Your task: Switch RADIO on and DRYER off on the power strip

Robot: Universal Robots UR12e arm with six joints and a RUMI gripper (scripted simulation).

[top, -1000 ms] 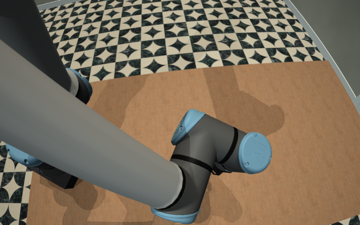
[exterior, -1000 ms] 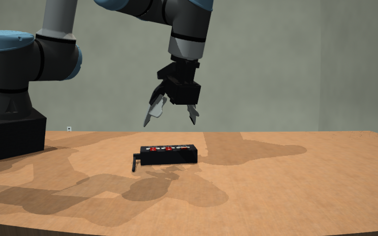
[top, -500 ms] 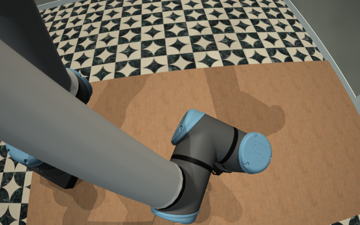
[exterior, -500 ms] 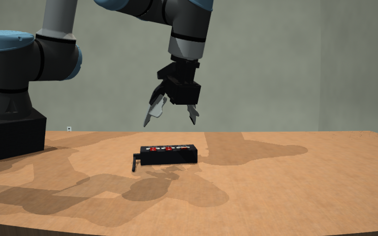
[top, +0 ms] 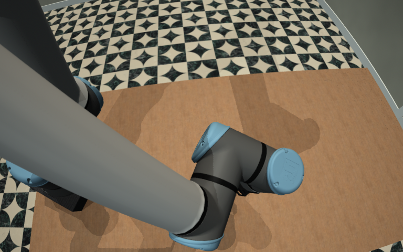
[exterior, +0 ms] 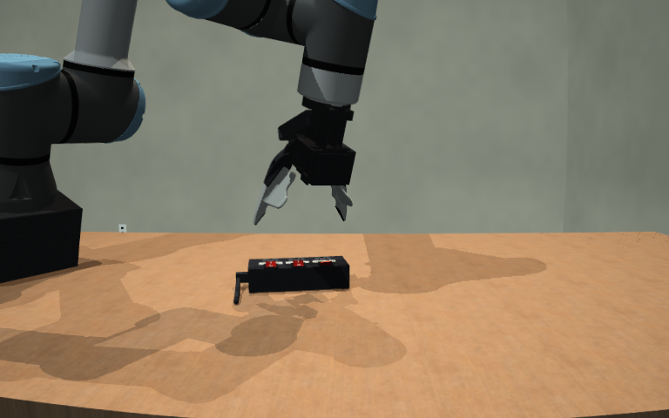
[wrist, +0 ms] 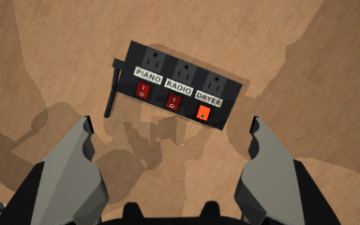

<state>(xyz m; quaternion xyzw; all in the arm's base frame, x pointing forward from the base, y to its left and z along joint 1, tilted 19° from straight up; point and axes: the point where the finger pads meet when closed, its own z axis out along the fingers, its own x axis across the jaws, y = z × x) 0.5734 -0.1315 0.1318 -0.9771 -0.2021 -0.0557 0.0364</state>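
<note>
— What is shown beyond the work itself?
— A wooden desk [exterior: 493, 315] is seen under broad, overlapping shadows, its grain pale orange-brown.
— And around it?
— A tiled floor [top: 190, 38] of dark and cream four-pointed stars is laid beside the desk. A plain grey-green wall [exterior: 469, 123] is seen behind, with a small white wall plate [exterior: 122, 227] set low on it.

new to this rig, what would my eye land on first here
Likely the black power strip lying face up on the wooden table, its DRYER switch glowing bright orange beside the darker red PIANO and RADIO switches. Above it hangs the open, empty gripper.
</note>
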